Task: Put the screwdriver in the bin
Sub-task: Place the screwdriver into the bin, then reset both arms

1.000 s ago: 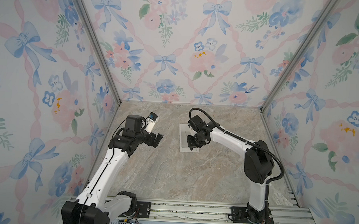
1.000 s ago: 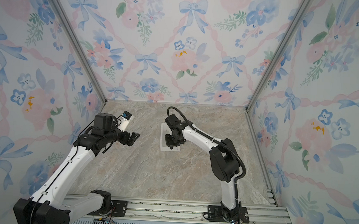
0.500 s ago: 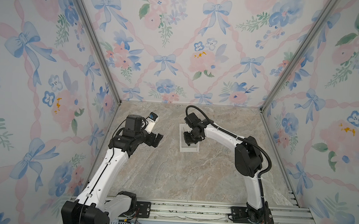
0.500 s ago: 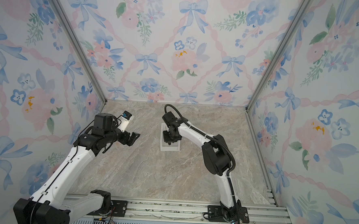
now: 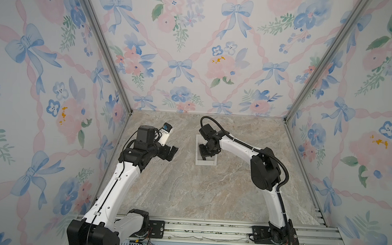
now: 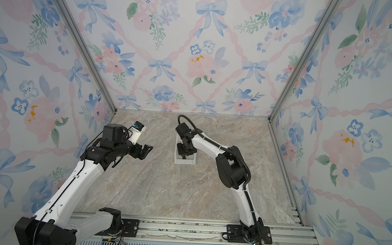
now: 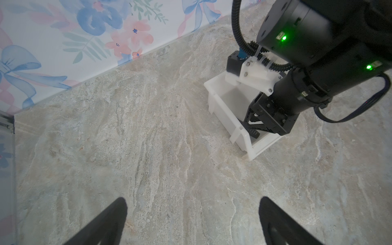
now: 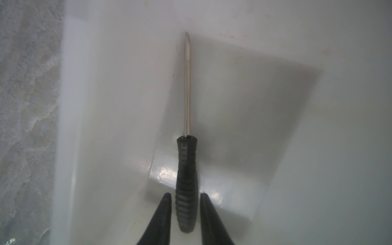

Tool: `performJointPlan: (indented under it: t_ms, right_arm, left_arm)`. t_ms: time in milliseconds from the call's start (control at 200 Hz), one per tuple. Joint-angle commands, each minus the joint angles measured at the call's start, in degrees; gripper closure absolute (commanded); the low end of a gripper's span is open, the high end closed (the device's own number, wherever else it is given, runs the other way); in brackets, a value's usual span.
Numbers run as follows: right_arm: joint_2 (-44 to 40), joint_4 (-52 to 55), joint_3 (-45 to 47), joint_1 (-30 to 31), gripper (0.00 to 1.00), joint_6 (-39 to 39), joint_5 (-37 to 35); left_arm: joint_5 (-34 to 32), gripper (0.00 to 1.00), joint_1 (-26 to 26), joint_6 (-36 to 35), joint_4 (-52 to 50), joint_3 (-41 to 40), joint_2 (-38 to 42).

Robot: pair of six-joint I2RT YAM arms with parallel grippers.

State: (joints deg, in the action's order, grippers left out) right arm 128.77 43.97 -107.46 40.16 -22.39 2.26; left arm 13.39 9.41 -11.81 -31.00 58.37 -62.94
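Observation:
The screwdriver (image 8: 186, 169), with a black ribbed handle and a thin grey shaft, lies inside the white bin (image 8: 106, 106), its tip toward an end wall. My right gripper (image 8: 184, 194) is down inside the bin (image 5: 205, 162), and its fingers stand on either side of the handle with a thin gap on each side, so it is open. In the left wrist view the handle's end (image 7: 254, 134) shows under the right gripper, behind the bin's wall (image 7: 220, 110). My left gripper (image 5: 171, 153) hovers open and empty to the left of the bin.
The bin stands on a marble-patterned table (image 5: 186, 191) enclosed by floral walls on three sides. An aluminium rail (image 5: 207, 229) carrying both arm bases runs along the front edge.
The right wrist has shifted slightly left over the bin. Its fingers have parted a little from the screwdriver's handle. The left arm has not moved.

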Motion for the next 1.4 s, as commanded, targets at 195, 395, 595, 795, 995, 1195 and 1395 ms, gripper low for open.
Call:
performJointPlan:
  t_ms: [195, 395, 595, 795, 995, 1195, 1395]
  right_arm:
    - [-0.11, 1.29, -0.94, -0.25, 0.65, 0.83, -2.29]
    - [-5.04, -1.06, -0.09, 0.08, 0.58, 0.97, -1.26]
    - [-17.55, -8.83, 8.27, -0.90, 0.47, -0.35, -1.60]
    - [-33.50, -19.04, 25.10, -5.55, 0.30, -1.40, -1.91]
    - [-46.60, -23.48, 39.07, -12.39, 0.22, 0.51, -4.26]
    - [-53.86, -25.68, 47.81, -17.75, 0.10, 7.94, -8.98]
    - [-59.36, -36.16, 57.75, -20.68, 0.03, 14.21, -13.42]
  left_arm:
    - [0.85, 0.02, 0.38, -0.40, -0.78, 0.25, 0.46]
    - [0.48, 0.02, 0.43, 0.14, -0.68, -0.16, -0.26]
    - [-4.20, 0.02, 0.38, 2.60, -0.45, -1.02, -3.86]
    - [-9.22, 0.02, -0.39, 7.59, 3.17, -0.89, -6.68]
    - [-13.10, 0.02, -2.47, 12.66, 8.94, -1.95, -9.69]
    - [-14.87, 0.02, -6.91, 18.63, 21.22, -8.10, -11.56]
    - [-19.66, 0.02, -7.91, 18.44, 35.89, -15.74, -12.44]
